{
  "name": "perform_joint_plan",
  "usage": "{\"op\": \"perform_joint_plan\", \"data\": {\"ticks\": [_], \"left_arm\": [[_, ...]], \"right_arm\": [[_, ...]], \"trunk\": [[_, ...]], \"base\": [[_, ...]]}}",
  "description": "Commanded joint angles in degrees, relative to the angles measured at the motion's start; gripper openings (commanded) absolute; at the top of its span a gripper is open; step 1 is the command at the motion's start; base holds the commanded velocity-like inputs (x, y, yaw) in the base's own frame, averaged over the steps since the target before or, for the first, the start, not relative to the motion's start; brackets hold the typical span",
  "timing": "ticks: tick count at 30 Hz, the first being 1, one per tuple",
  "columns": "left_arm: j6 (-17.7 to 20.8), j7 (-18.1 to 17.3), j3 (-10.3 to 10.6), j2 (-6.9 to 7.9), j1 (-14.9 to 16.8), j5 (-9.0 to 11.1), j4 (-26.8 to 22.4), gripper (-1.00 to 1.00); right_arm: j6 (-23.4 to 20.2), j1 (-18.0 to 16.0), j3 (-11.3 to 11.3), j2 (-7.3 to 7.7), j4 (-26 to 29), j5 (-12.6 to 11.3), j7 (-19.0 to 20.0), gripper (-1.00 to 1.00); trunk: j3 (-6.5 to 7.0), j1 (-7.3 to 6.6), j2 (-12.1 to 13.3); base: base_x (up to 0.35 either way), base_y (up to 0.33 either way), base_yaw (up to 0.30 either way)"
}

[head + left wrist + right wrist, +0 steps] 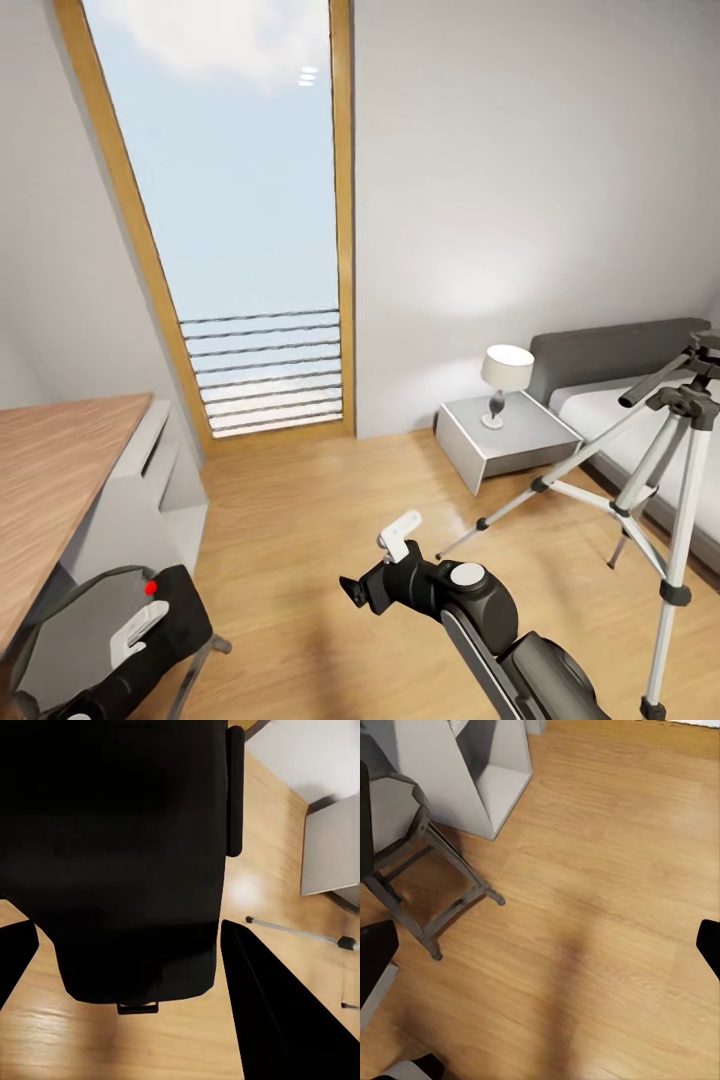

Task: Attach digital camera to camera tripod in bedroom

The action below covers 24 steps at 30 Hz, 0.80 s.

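Head view shows the left gripper [140,625] low at the lower left, its arm coming up from the bottom edge, with the jaws pinching the camera [175,610]; a white mount [137,630] lies on the arm's wrist and the red dot [151,588] sits on top. The camera hangs above a grey chair [70,640] beside the wooden tabletop [50,490]. From the left wrist, the camera [120,855] is a large black block between the two dark fingers [277,1020], with wood floor [112,1042] beyond it and a tripod leg [296,931] crossing the floor near a grey nightstand [330,847].

The right arm [500,630] reaches up from the bottom right, bent at the wrist, so the right gripper [378,565] points left and slightly away over the floor [320,520]. Its jaws are spread and hold nothing: both fingers are dark, and a white mount [402,530] stands up on the wrist. The right wrist looks down on bare floor [600,907], the chair's legs [435,892] and a white desk base [472,772].

The tripod [660,480] stands at the right on the floor, silver legs splayed, black head [700,380] and pan handle [655,380] up near the bed [640,400]. It is well apart from both grippers. A nightstand [505,440] with a small lamp [505,385] sits between the tripod and a tall wood-framed window [240,210].
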<state>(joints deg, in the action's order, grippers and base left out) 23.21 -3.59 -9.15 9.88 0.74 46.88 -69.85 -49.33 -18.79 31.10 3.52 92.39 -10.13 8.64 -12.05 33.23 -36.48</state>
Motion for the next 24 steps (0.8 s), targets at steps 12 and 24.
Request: {"op": "perform_joint_plan", "data": {"ticks": [12, 24], "left_arm": [[0.51, -0.12, 0.75, -0.04, 0.06, 0.09, 0.06, -1.0], [0.42, -0.65, 1.56, 0.46, -0.15, 0.23, 0.33, -1.0]], "right_arm": [[-0.16, -0.03, -0.4, 0.02, 0.07, -0.15, -0.02, 1.0], [-0.44, -0.6, -0.24, -0.36, 0.07, -0.16, 0.47, 1.0]], "trunk": [[0.93, 0.02, -0.08], [1.6, 0.02, -0.08]], "base": [[0.001, 0.0, 0.114], [0.153, 0.069, 0.069]]}}
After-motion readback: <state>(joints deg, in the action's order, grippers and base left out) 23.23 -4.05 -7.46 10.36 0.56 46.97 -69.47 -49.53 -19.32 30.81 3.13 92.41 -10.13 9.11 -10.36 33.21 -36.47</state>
